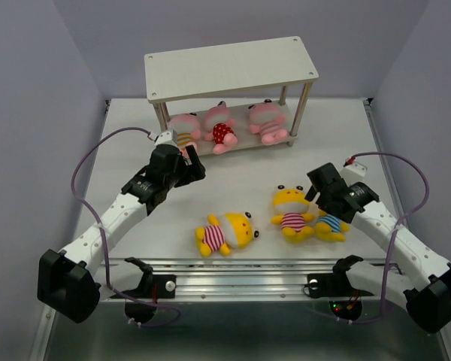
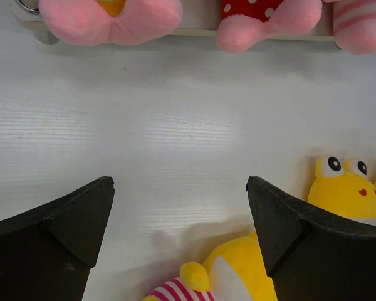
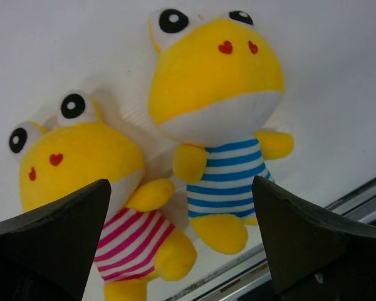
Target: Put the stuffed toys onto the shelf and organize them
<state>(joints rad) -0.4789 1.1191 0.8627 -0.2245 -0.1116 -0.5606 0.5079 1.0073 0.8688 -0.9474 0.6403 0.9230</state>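
The wooden shelf (image 1: 229, 66) stands at the back. Three pink stuffed toys lie on its lower board: an orange-striped one (image 1: 184, 126), a red polka-dot one (image 1: 222, 129) and a pink-striped one (image 1: 267, 120). Three yellow toys lie on the table: a pink-striped one (image 1: 225, 232) at the front middle, another pink-striped one (image 1: 290, 210), and a blue-striped one (image 1: 333, 226) beside it. My left gripper (image 1: 195, 168) is open and empty, in front of the shelf's left end. My right gripper (image 1: 318, 197) is open and empty, above the two right-hand yellow toys (image 3: 219, 94) (image 3: 81, 169).
The left wrist view shows the pink toys' feet (image 2: 106, 19) along the lower board's edge (image 2: 194, 30), bare table below them, and yellow toys (image 2: 238, 276) (image 2: 346, 191) near my fingers. A metal rail (image 1: 233, 265) runs along the table's near edge.
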